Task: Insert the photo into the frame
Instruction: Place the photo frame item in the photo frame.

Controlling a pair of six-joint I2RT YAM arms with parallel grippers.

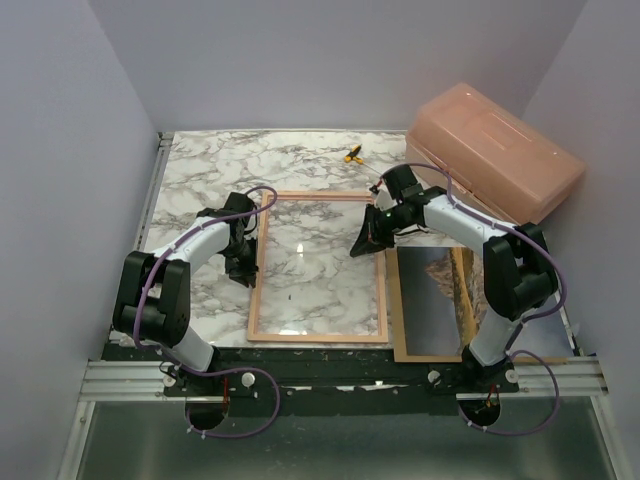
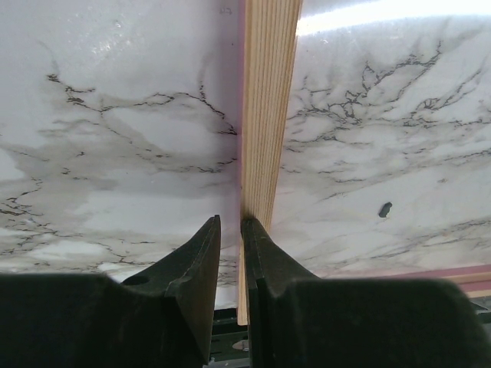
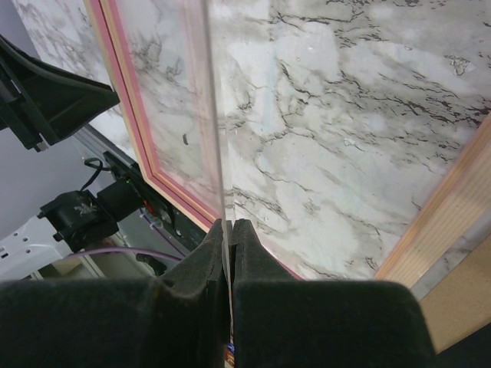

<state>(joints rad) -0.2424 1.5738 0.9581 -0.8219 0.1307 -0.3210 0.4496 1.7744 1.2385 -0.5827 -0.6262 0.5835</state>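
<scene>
A: How far along is the job?

B: Early, by the look of it. The frame (image 1: pixel 320 336) lies flat in the middle of the table (image 1: pixel 200 170), wood-coloured back upward, and only marble shows through its opening. The photo (image 1: pixel 432 290) is not in it. It lies face up on a brown board (image 1: pixel 425 354) just to the right of the frame.

A: And the arms?

B: The left end effector (image 2: pixel 232 224) has its fingers clamped on the frame's left rail, one on each side. The right end effector (image 3: pixel 229 226) is pressed together on the edge of a thin clear sheet (image 3: pixel 217 138), which stands tilted up at the frame's right side (probably the glazing, though that is a guess).

A: So what is left?

B: Nearly everything, judging from this. The clear sheet has to be dealt with first. Then the photo must be picked up, carried over and laid inside the frame.
</scene>
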